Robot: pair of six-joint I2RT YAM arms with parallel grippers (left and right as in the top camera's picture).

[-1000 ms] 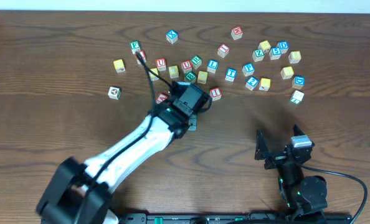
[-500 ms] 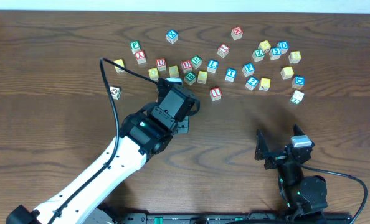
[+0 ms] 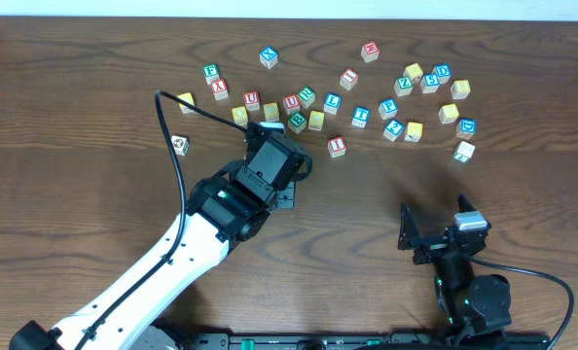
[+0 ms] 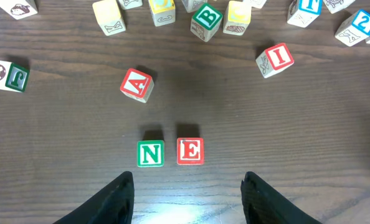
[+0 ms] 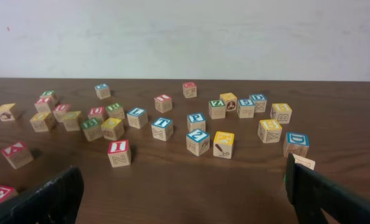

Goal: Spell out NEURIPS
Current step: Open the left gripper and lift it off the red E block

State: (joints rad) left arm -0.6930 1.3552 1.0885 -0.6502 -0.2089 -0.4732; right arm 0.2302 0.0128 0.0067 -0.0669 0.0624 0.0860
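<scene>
Fingers of the left end effector (image 4: pixel 188 182) are standing wide apart with nothing between them. It's hovering empty just behind the start of the word. Right in front of it, the green N cube (image 4: pixel 151 154) and the red E cube (image 4: pixel 190 151) are sitting side by side on the worktop (image 4: pixel 60 124), faces up and square to each other, with only a thin gap between. That's two letters down, and they're sitting well clear of the pile so the row is getting its own strip of wood to grow along to the right.

A bit further out, the red A cube (image 4: pixel 137 84) is lying tilted just above the N. It isn't needed, and I'd say it isn't in the way either. The red I cube (image 4: pixel 275 59) is sitting apart off to the upper right, rotated, waiting its turn. Past that, the green B cube (image 4: pixel 207 18) and the rest of the scattered letters are lining the far edge, and my guess is a U is coming from there next.

Over on the other side, the right end effector (image 5: pixel 182 186) is parked low near the front edge, also spread open and empty — just looking out across the loose cubes.
</scene>
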